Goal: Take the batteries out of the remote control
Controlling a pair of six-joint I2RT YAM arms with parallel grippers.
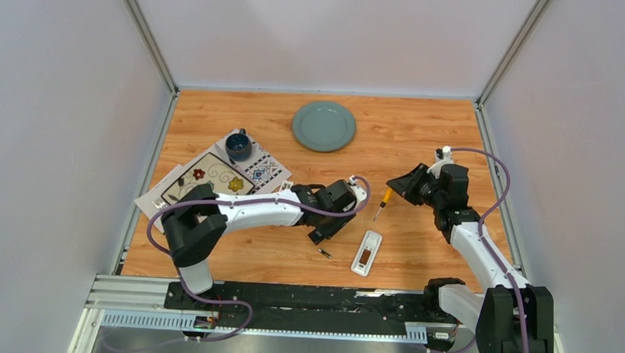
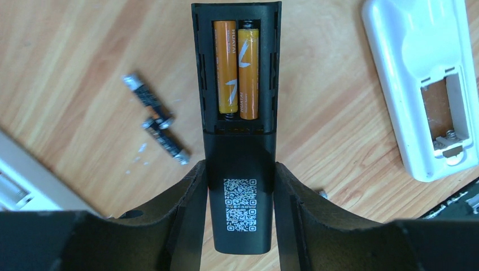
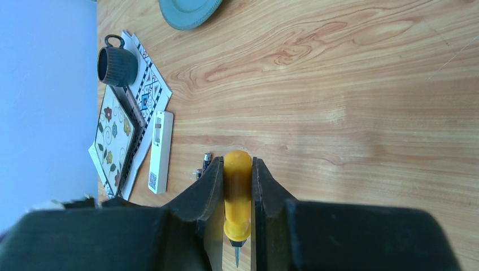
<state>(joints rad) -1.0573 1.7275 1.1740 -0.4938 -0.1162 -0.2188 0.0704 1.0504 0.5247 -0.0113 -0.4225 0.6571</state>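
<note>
Wooden desk (image 1: 420, 141), job judged about half done. Nearest, white remote (image 2: 423, 84) lay with bay empty, two dark batteries (image 2: 155, 118) loose on desk nearby. Beyond, left hand (image 2: 240, 169) clamped black remote (image 2: 240, 192), cover off, two orange batteries (image 2: 237, 70) seated in bay, yet to come out. Right hand (image 3: 237, 169) closed on yellow-handled screwdriver (image 3: 237, 192). Plate (image 1: 324, 126), mug (image 1: 238, 146) at far side.

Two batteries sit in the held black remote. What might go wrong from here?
1. The left claw grips the black plastic remote only near its bottom end, so prying at the two orange batteries may twist it.
2. The yellow-handled screwdriver in the right claw has a thin tip that may slip off a battery.
3. Freed batteries may roll on the wooden table, where two dark batteries already lie loose.
</note>
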